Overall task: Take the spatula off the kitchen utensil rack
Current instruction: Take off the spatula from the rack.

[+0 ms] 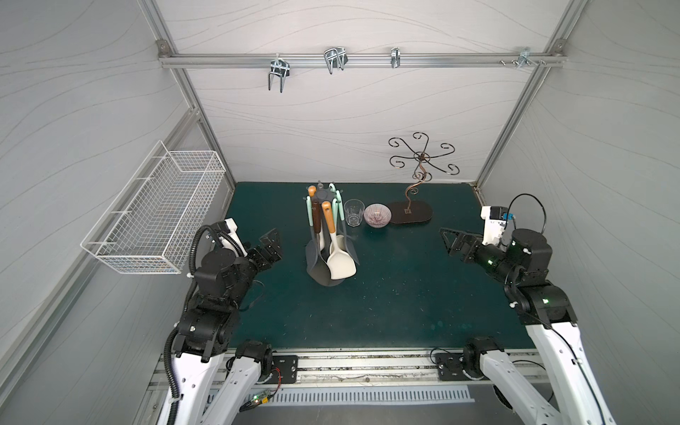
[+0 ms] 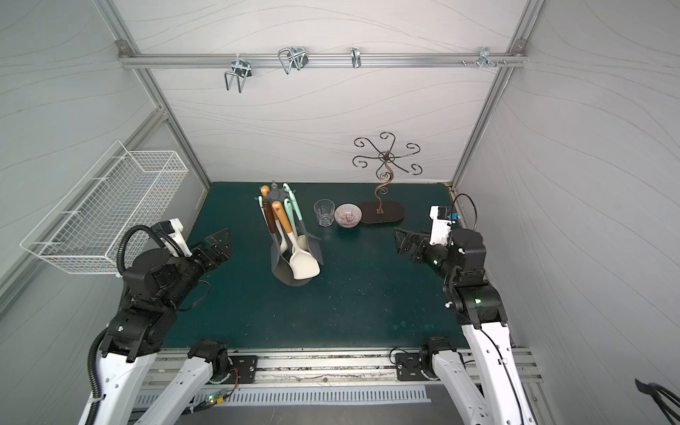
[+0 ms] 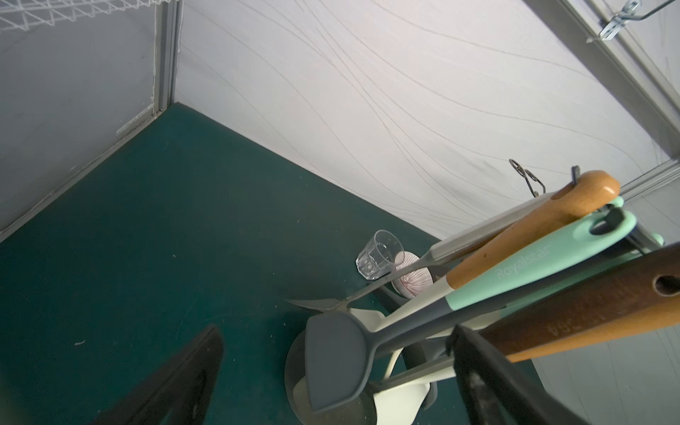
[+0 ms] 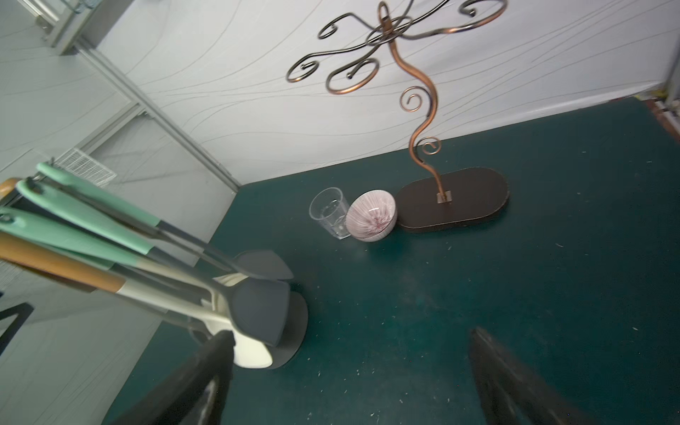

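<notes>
**Several utensils crowd one rack, both claws released**

Both the left claw (image 1: 271, 243) and the right claw (image 1: 446, 241) hang spread and empty, either side of the kitchen utensil rack (image 1: 323, 194), which stands about halfway back on the worktop. The cream spatula (image 1: 342, 263) hangs on its near side, close among neighbours. It looks light, with a stiff wooden handle and bendy head; the mid-handle seems the best hold, lifting upward off the hook.

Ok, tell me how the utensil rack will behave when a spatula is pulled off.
The kitchen utensil rack may tip: small round base, utensils hung high on its crown. The white spatula probably swings free from its hook. Crowded neighbouring handles could snag.
</notes>
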`<state>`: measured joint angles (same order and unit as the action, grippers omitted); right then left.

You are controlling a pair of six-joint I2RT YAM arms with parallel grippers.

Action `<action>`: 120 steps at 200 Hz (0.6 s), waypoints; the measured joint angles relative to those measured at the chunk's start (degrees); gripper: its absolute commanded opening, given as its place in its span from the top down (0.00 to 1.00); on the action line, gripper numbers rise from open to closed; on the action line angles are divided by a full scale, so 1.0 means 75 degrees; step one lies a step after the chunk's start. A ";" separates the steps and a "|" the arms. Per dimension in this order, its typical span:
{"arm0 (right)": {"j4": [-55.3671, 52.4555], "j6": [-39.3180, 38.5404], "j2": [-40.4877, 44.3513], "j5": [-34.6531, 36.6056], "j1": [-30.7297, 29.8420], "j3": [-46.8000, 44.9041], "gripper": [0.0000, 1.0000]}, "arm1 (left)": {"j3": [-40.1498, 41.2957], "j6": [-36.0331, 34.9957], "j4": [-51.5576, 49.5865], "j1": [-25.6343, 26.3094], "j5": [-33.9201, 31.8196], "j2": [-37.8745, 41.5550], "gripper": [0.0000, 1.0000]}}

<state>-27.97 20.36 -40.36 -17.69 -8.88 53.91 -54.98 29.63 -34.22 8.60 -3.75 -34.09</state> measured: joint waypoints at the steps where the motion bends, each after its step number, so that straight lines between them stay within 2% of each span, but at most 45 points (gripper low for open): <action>1: 0.0009 0.0000 0.0000 -0.0020 0.0000 -0.0006 0.01 | -0.0041 0.0006 -0.0041 0.0000 0.0003 -0.0023 0.00; 42: 0.0656 0.0073 -0.0463 -0.1230 -0.0274 -0.0099 0.01 | -0.0513 0.0079 -0.0903 -0.0003 0.0259 -0.0370 0.00; 93: 0.1323 -0.0443 -0.1664 -0.1524 -0.2139 -0.0055 0.09 | -0.0612 -0.0102 -0.1676 -0.0003 0.0720 -0.0688 0.00; 120: 0.1539 -0.0918 -0.2267 -0.1533 -0.2780 0.0131 0.14 | -0.0726 -0.0338 -0.1775 -0.0003 0.1061 -0.1160 0.00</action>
<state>-16.43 13.47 -57.36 -29.19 -29.74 54.89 -60.42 27.09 -47.53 8.58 4.21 -42.78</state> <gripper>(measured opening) 0.868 0.998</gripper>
